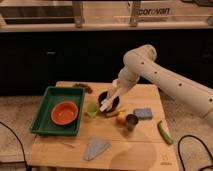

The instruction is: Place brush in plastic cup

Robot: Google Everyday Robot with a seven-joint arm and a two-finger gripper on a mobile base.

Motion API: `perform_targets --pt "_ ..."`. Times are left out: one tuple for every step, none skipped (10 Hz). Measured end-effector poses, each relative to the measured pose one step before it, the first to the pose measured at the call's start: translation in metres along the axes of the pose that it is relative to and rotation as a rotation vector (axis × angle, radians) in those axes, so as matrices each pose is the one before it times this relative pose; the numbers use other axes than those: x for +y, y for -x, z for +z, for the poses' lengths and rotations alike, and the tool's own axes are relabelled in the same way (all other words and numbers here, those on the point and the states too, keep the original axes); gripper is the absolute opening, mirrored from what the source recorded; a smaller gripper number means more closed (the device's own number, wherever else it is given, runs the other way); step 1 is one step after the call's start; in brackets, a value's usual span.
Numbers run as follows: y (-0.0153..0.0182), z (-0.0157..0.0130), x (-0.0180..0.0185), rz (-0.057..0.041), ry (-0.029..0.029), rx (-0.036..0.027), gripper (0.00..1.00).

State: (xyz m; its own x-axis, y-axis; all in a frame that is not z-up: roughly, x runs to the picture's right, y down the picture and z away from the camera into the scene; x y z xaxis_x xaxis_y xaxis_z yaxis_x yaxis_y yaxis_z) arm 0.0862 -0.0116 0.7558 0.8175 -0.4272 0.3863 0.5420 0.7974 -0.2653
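The brush (106, 103) has a white handle that slants down to the left, with a separate dark bowl behind it. My gripper (115, 94) is shut on the brush's upper end and holds it above the table's middle. The handle's lower tip hangs just right of, and a little above, the small light-green plastic cup (92, 110). The cup stands upright on the table beside the green tray. The brush's bristle head is hard to tell apart from the dark shape behind the handle.
A green tray (46, 102) at the left holds an orange bowl (65, 113). A yellow piece (112, 114), an orange fruit (120, 119), a metal cup (131, 121), a blue sponge (143, 113), a green cucumber (164, 132) and a grey cloth (96, 148) lie on the wooden table (140, 155).
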Motion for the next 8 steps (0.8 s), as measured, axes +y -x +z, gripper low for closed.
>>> perform_targets --pt "-0.00032 0.00019 -0.00196 -0.00365 -0.0053 -0.00007 0.03" --pt "-0.00312 -0.00022 0.00094 -0.00211 -0.00296 0.00439 0.03" --pt "0.00098 -0.00137 -0.00117 -0.00747 -0.00298 -0.0134 0.03" --pt "0.00268 -0.00218 -0.00216 -0.01699 -0.00037 -0.0243 0.03" --pt "0.00291 -0.00286 -0.00273 -0.0198 -0.00235 -0.03493 0.03" --pt "0.00208 -0.00158 -0.00177 -0.0153 -0.00175 -0.03568 0.03" --pt "0.00554 0.00096 -0.0051 -0.02248 0.00005 -0.04834 0.03" --pt "0.00576 0.00352 -0.00573 -0.01908 -0.00009 -0.03412 0.03"
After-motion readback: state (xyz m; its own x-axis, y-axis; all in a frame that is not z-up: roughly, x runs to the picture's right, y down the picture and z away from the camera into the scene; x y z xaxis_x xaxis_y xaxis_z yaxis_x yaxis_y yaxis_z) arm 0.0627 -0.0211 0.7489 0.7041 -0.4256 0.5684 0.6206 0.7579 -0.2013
